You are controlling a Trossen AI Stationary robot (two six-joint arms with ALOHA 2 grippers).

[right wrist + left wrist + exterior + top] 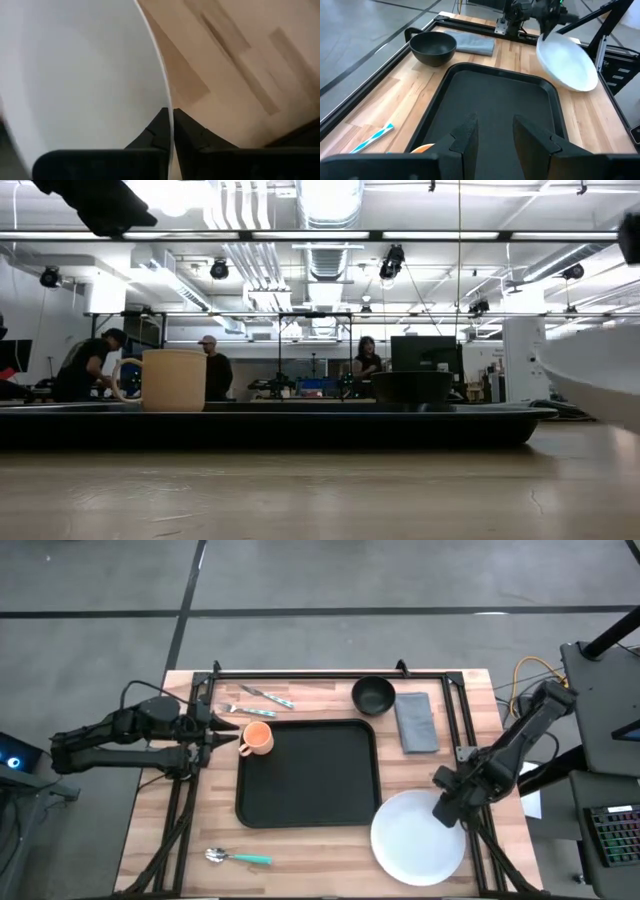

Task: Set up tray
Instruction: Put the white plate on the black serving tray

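From left to right in the high view, we first meet the left gripper [222,730], fingers parted and empty, hovering at nine o'clock of the tray [305,802], just beside the orange mug [257,738] that sits on the tray's ten o'clock corner. At six o'clock of that corner, off the tray, lies a spoon [238,858] with a teal handle; at twelve o'clock lie a fork [247,710] and knife [267,696]. The tray itself rests flat in the middle of the table [150,830]. We judge it stiff, light and smooth-faced, so likely slippery; its low raised rim is the natural place to pinch, along a long edge rather than a rounded corner.

Further right sit a black bowl [373,695] and a grey napkin [416,722] at one o'clock. At four o'clock the right gripper [447,802] is clamped on the rim of the white plate [415,840], which is tilted up off the wood. We judge the plate hard and breakable.

We can read no brand, label or writing anywhere.
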